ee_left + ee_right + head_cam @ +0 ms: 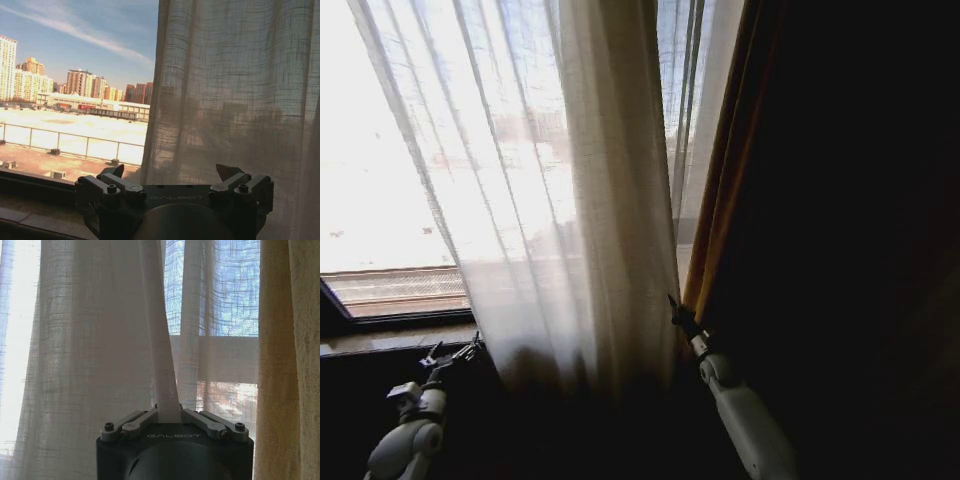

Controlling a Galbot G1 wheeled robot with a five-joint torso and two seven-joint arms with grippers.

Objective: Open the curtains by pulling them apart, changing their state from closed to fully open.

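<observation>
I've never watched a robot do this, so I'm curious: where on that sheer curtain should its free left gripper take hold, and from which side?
Probably the hanging left edge of the sheer curtain, low down, approached from the uncovered-glass side. That edge hangs free just ahead of the open left gripper. The right gripper is shut on a pleat near the dark drape.

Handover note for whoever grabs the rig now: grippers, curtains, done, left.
Right gripper: shut on a fold of the curtains, low beside the yellow drape.
Left gripper: open, holding nothing, low near the window sill, just off the curtain's left edge.
Done: the window's left part is uncovered in the left wrist view; the fabric is bunched mid-window.
Left: sheer fabric covers the middle and right of the window; not fully open.
</observation>
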